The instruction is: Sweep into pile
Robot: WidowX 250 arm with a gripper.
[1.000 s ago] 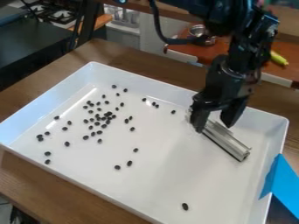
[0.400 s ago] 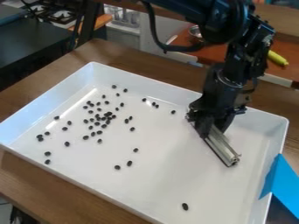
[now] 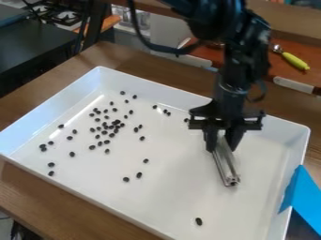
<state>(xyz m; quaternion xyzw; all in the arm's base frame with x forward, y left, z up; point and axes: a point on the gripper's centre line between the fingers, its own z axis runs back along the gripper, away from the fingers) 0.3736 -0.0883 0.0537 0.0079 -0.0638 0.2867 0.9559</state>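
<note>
Bar (image 3: pixel 223 161) gripped, beans (image 3: pixel 116 122) scattered

The white tray (image 3: pixel 175 197) sits on the wooden desk (image 3: pixel 63 201), holding the dark beans and the bar. Most beans lie loosely in its left half, some touching in a cluster; 1 is well apart, near the bottom of the view. The metal bar is in the right half, its upper end held between the pincer's (image 3: pixel 221 146) 2 fingers. Its long axis runs down the view, slanting slightly right. The fingers partly hide the upper end. The tray's nearest corner and the blue piece (image 3: pixel 304 192) are cut off.
</note>
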